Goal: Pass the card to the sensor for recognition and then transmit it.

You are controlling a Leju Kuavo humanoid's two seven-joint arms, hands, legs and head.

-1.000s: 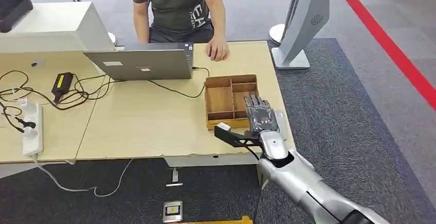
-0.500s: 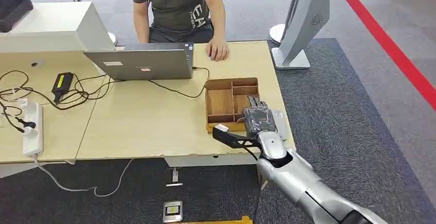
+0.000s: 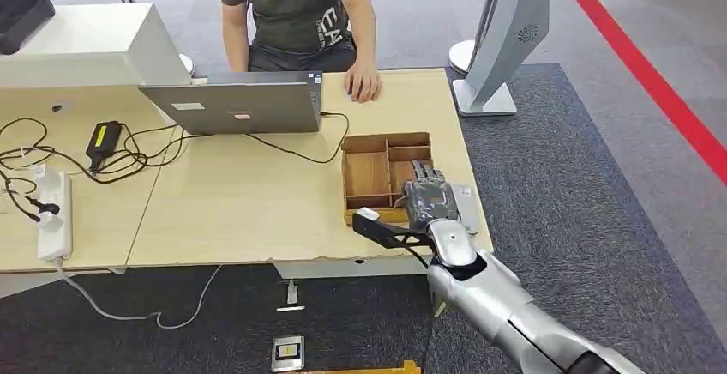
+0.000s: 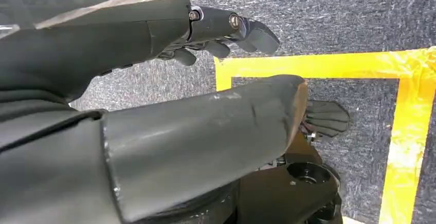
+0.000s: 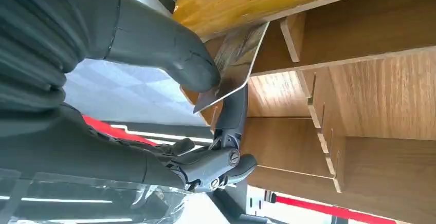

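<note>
Overhead, the right hand [image 3: 428, 200] lies palm-down over the wooden tray's [image 3: 367, 171] near right compartment, at about 4 o'clock from the table [image 3: 231, 194] centre, its fingers stretched forward and close together. At 12 o'clock a person [image 3: 296, 9] sits behind a laptop [image 3: 236, 104]; white lettering on the dark shirt reads in part "EA".

From the right wrist, the thumb [image 5: 169, 47] and a dark finger [image 5: 232, 113] pinch a thin card [image 5: 234, 64] against the tray's edge, the card tilted into the compartment; its face shows no legible print.

From the left wrist, the left hand [image 4: 154, 80] hangs over grey carpet and yellow floor tape [image 4: 406, 131], its fingers [image 4: 241, 29] loosely curled and apart from the thumb, holding nothing.
</note>
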